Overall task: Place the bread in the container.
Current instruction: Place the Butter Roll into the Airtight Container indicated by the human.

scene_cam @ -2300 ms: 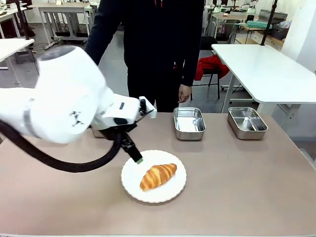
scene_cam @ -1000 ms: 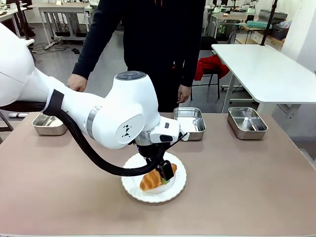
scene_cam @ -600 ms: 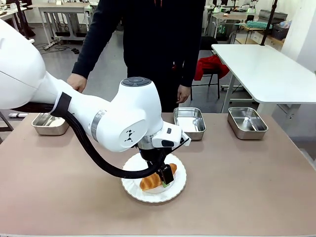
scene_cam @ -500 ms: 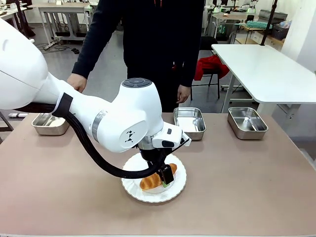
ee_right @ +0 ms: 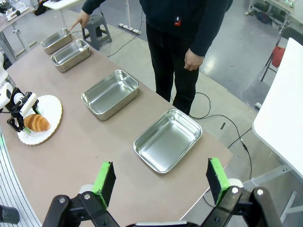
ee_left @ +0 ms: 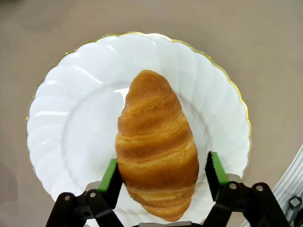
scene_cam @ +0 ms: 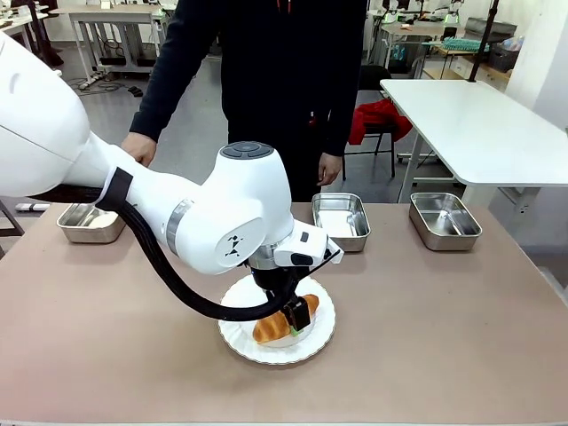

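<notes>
Bread (ee_left: 156, 146) lay on the white plate (ee_left: 71, 94), straddled by the spread left gripper (ee_left: 163, 171), one pad touching, one just clear, so an uneven squeeze could have shoved it sideways or crushed its crust.

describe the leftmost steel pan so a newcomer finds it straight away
Look along the far edge of the brown table, where steel pans stand in a row. The pan is the end one on the robot's left, and alone among them it lies nearest the person's outstretched hand.
</notes>
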Controlling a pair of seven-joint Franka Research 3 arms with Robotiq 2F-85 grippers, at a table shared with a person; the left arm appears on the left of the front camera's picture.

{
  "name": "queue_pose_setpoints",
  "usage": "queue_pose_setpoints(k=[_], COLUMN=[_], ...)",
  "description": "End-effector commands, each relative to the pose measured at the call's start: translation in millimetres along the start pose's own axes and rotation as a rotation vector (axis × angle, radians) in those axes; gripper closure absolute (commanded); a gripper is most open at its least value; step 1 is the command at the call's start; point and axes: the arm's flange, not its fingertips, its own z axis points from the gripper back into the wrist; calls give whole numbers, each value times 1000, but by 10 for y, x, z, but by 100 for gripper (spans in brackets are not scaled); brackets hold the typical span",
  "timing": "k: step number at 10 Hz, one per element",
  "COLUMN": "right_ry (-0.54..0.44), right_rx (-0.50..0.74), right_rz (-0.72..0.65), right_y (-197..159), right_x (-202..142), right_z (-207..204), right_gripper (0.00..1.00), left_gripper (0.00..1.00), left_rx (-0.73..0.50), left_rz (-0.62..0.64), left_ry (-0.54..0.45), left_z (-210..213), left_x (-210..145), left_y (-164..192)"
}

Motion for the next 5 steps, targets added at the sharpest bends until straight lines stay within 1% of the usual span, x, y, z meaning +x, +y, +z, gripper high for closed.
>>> queue_pose_setpoints(k=[1,2,3,4,5], right_ry=[-16,-16,-16,-16,-16], right_rx=[1,1,1,1,1], right_rz=[8,8,8,8,8], right_y=[-6,-6,-6,-6,-6], right_x=[19,19,19,19,19], right_z=[2,2,2,2,2], right_gripper=[0,0,0,0,0], left_gripper=[39,24,58,58,58], left_rx=[28,35,46,12,12], left_rz=[18,11,14,-2,-2], left_ry=[12,12,-13,1,1], left_z=[-34,-36,-43,10,10], left_x=[45,47,46,6,6], left_y=[-31,-29,-18,15,15])
